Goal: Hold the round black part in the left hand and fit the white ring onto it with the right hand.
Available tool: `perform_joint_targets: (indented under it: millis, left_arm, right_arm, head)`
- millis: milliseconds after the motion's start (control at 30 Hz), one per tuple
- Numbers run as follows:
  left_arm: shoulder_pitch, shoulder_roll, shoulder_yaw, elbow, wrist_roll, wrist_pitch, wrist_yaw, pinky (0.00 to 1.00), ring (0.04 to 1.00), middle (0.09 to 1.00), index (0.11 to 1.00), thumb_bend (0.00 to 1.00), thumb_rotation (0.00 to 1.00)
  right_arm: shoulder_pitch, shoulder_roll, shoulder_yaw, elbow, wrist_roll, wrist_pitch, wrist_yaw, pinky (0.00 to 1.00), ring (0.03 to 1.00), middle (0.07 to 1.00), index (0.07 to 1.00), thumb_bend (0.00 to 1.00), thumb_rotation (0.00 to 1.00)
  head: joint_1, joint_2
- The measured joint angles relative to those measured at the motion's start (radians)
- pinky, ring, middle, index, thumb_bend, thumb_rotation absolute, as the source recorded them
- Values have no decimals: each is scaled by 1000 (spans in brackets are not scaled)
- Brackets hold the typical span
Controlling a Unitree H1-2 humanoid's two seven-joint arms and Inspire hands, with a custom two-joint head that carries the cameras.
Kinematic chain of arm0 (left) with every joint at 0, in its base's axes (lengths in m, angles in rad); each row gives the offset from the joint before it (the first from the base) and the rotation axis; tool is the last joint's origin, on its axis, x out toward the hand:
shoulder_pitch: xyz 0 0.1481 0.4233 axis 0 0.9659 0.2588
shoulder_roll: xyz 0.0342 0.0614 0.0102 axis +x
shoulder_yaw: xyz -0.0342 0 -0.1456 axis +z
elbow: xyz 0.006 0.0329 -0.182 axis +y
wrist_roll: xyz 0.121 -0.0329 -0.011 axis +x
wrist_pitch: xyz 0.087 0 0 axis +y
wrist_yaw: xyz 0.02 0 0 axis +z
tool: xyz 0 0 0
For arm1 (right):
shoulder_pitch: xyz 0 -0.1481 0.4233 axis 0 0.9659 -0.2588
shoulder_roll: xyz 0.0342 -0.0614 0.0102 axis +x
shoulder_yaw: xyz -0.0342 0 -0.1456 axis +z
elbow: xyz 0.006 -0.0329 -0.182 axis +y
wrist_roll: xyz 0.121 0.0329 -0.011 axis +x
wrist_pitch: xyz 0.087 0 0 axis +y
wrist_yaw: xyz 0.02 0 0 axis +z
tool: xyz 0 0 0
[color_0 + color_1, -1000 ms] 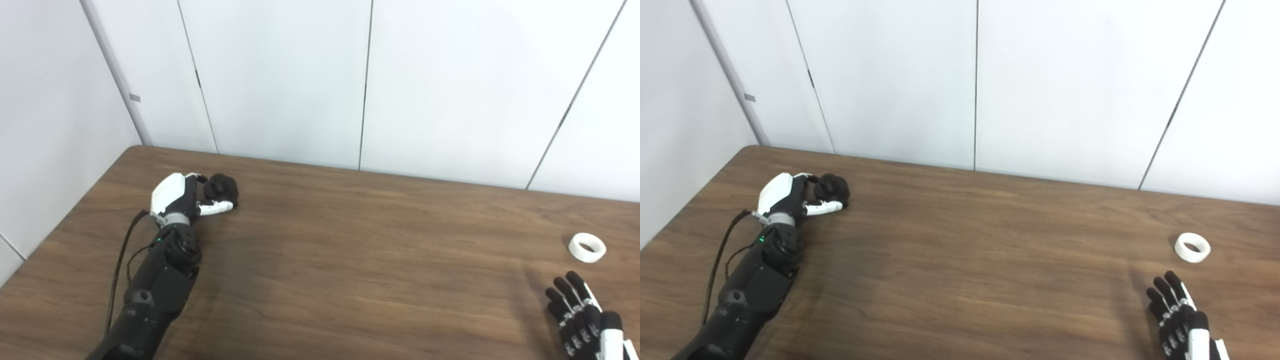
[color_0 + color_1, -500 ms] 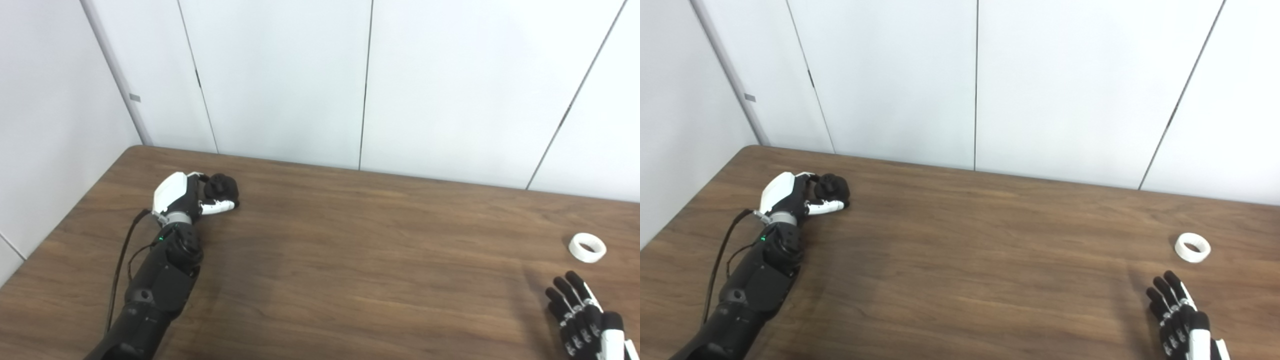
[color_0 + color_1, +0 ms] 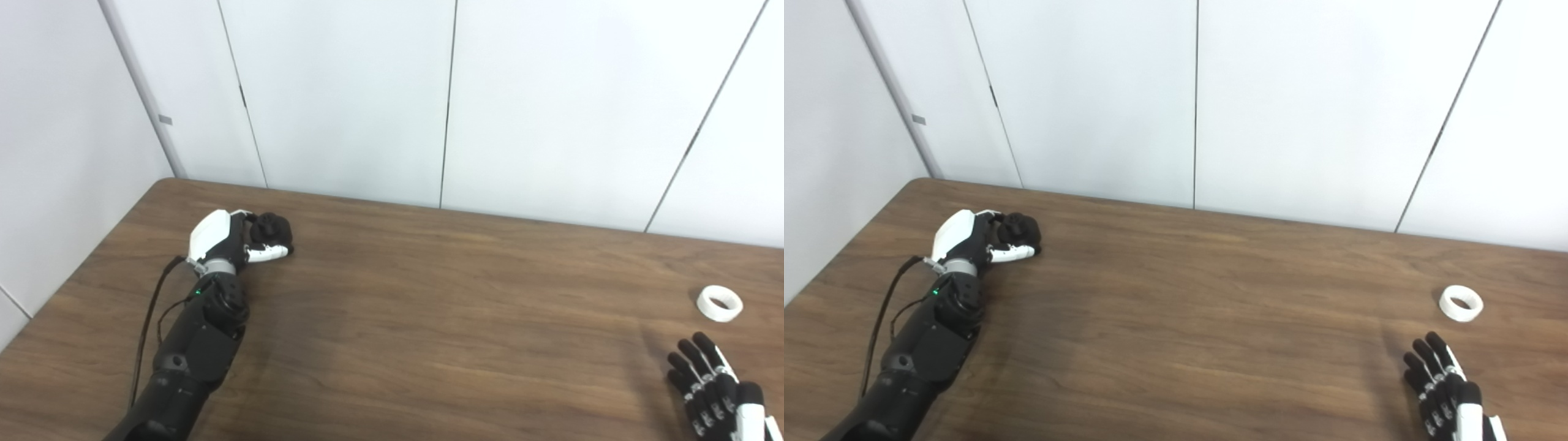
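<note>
The round black part [image 3: 271, 228] sits on the brown table at the far left. My left hand [image 3: 233, 240] is wrapped around it, fingers behind and thumb in front; the part still rests on the table. The white ring [image 3: 719, 303] lies flat on the table at the far right and also shows in the right eye view [image 3: 1460, 303]. My right hand [image 3: 710, 387] is at the bottom right corner, fingers spread and empty, a little in front of the ring and apart from it.
The wooden table [image 3: 429, 318] runs across the view. White wall panels [image 3: 441, 98] stand right behind its far edge and along its left side. The left arm's black cable [image 3: 147, 318] hangs beside the forearm.
My left hand has closed a little more around the black part and edged up against it. The right hand and the ring have not moved.
</note>
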Motion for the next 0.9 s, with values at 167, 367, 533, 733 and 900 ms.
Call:
perform_joint_targets:
  millis: [167,367,533,733,900]
  left_arm:
    - [0,0,0,0,-2,0,0,986,925,877,769,840,290]
    - [0,0,1,-2,-4,0,5,966,916,872,756,836,290]
    - [0,-1,0,-8,-7,2,4,965,920,877,753,834,281]
    - [0,-3,0,-14,-9,4,0,962,913,869,745,832,261]
    - [0,-3,2,-16,-10,4,0,930,905,864,735,824,239]
  right_arm:
    - [0,0,-1,0,3,0,0,936,909,921,928,565,1000]
    - [0,0,-1,0,7,0,1,936,910,922,926,566,1000]
    - [1,0,-1,0,7,0,1,928,906,918,920,563,1000]
    - [2,-1,-1,0,6,0,1,926,902,919,924,559,1000]
    - [2,-1,-1,0,7,-1,1,922,901,916,921,559,1000]
  head:
    - [0,0]
    - [-2,5]
    - [-2,5]
    - [-2,5]
    - [-3,8]
